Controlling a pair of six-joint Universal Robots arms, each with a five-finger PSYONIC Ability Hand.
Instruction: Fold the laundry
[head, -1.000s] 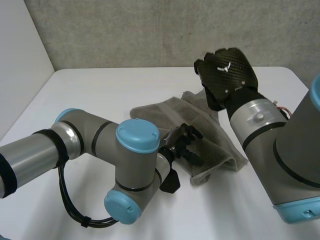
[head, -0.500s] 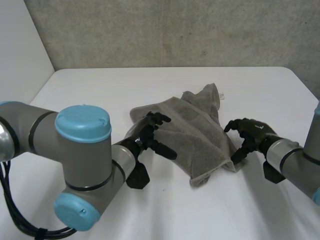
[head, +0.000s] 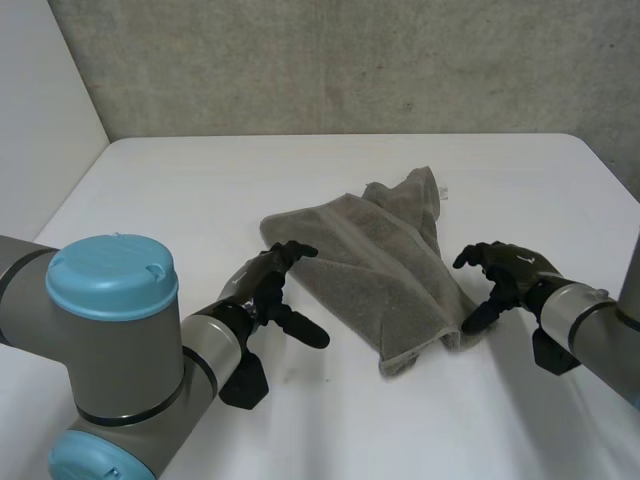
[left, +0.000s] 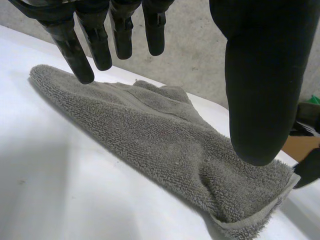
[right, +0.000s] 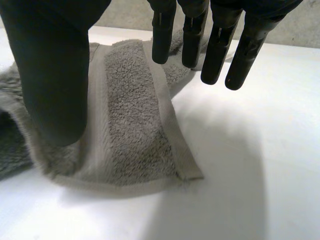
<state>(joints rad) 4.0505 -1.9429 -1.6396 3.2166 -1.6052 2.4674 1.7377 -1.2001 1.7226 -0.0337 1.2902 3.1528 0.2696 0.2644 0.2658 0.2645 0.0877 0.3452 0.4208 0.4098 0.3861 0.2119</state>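
A grey towel (head: 385, 265) lies crumpled and partly folded in the middle of the white table (head: 200, 190). My left hand (head: 268, 290) hovers at the towel's left edge with fingers spread, open and holding nothing. In the left wrist view its fingers (left: 85, 45) hang above the towel (left: 165, 145). My right hand (head: 500, 280) sits at the towel's right near corner, open, fingers slightly bent above the table. The right wrist view has its thumb (right: 55, 70) over the towel's hemmed corner (right: 135, 135) and the fingers (right: 220, 45) beyond its edge.
A grey concrete wall (head: 330, 60) runs behind the table's far edge. A white panel (head: 40, 130) stands at the left. Bare tabletop lies all around the towel, in front and to both sides.
My left hand slid back from the middle of the towel to its left edge. My right hand came down from high above to the towel's right near corner. Both hands opened.
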